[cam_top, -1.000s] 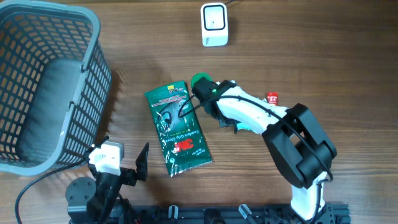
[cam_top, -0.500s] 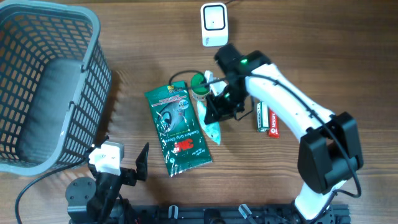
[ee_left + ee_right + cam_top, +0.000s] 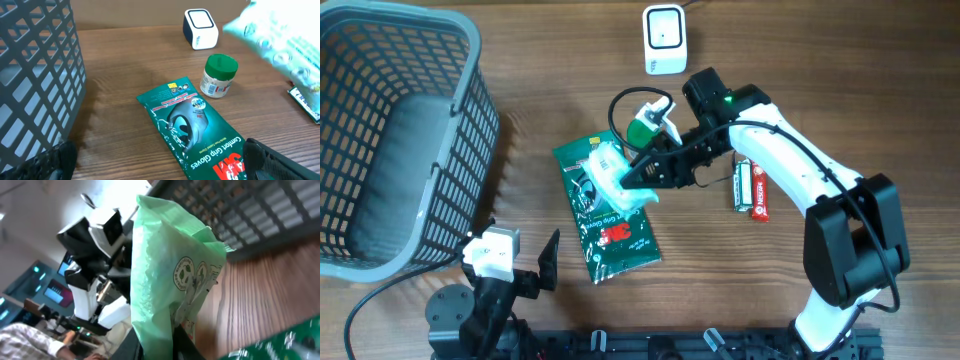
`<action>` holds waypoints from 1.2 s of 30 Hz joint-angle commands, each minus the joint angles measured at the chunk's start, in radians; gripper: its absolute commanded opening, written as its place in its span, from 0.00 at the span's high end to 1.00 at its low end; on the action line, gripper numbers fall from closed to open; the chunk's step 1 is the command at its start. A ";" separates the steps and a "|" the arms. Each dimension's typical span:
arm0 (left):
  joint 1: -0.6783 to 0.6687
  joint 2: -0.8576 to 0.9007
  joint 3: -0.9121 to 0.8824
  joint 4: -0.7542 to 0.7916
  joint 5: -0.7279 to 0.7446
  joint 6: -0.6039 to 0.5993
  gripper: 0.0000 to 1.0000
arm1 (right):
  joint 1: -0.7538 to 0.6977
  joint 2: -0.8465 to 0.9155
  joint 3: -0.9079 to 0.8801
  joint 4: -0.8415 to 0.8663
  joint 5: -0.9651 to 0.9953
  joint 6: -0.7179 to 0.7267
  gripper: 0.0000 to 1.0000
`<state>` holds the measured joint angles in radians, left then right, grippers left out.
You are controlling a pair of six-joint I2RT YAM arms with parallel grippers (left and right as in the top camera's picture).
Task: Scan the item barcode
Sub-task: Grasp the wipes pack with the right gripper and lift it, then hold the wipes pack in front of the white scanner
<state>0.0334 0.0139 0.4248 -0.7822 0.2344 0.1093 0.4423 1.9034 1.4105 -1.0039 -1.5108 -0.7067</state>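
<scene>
In your overhead view, the right gripper (image 3: 638,178) is clamped on a pale green packet (image 3: 608,168). It holds the packet over the Comfort Grip Gloves pack (image 3: 612,228), apart from the white scanner (image 3: 664,40). Your left gripper (image 3: 535,268) stands wide beside the grey basket (image 3: 390,130).

From the left wrist, the packet shows blurred at upper right, above a green-lidded jar (image 3: 219,75).

From the right wrist, the packet's lower edge sits pinched between the dark fingers (image 3: 132,347).

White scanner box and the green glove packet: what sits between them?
A small green-lidded jar stands between the scanner and glove packet, clearest in the left wrist view.
</scene>
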 commanded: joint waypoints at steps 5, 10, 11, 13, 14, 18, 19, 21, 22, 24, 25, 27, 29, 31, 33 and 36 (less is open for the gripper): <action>-0.005 -0.006 -0.007 0.002 0.012 -0.013 0.00 | 0.009 -0.013 0.001 0.021 -0.110 -0.053 0.95; -0.005 -0.006 -0.007 0.002 0.012 -0.013 0.00 | 0.009 -0.013 0.001 0.036 -0.109 -0.053 0.95; -0.005 -0.006 -0.007 0.002 0.012 -0.013 0.00 | 0.009 -0.013 0.001 0.043 -0.109 -0.053 0.95; -0.005 -0.006 -0.007 0.002 0.011 -0.013 0.00 | 0.009 -0.013 0.001 0.056 -0.101 -0.052 0.95; -0.005 -0.006 -0.007 0.002 0.012 -0.013 0.00 | 0.009 -0.013 0.001 0.061 -0.077 -0.044 0.95; -0.005 -0.006 -0.007 0.002 0.011 -0.013 0.00 | 0.009 -0.014 0.006 0.181 0.294 0.467 0.95; -0.005 -0.006 -0.007 0.002 0.012 -0.013 0.00 | 0.009 -0.017 0.014 0.187 0.340 0.520 0.95; -0.005 -0.006 -0.007 0.002 0.011 -0.013 0.00 | 0.009 -0.035 0.034 0.147 0.319 0.523 0.95; -0.005 -0.006 -0.007 0.002 0.012 -0.013 0.00 | 0.009 -0.051 0.044 0.106 0.351 0.528 0.95; -0.005 -0.006 -0.007 0.002 0.012 -0.013 0.00 | 0.009 -0.091 0.058 -0.004 0.543 0.583 0.95; -0.005 -0.006 -0.007 0.002 0.011 -0.013 0.00 | 0.009 -0.111 0.058 -0.051 0.628 0.592 0.95; -0.005 -0.006 -0.007 0.002 0.012 -0.013 0.00 | 0.009 -0.189 0.058 -0.184 0.814 0.597 0.95; -0.005 -0.006 -0.007 0.002 0.011 -0.013 0.00 | 0.009 -0.245 0.058 -0.208 0.970 0.648 0.95; -0.005 -0.006 -0.007 0.002 0.012 -0.013 0.00 | 0.009 -0.292 0.058 -0.173 1.251 0.756 0.95; -0.005 -0.006 -0.007 0.002 0.012 -0.013 0.00 | 0.009 -0.299 0.058 -0.097 1.479 0.748 0.95; -0.005 -0.006 -0.007 0.002 0.012 -0.013 0.00 | 0.008 -0.249 0.057 0.084 1.680 0.651 0.95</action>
<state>0.0334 0.0139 0.4248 -0.7818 0.2344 0.1093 0.4507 1.6119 1.4487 -1.0164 -0.1677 -0.0086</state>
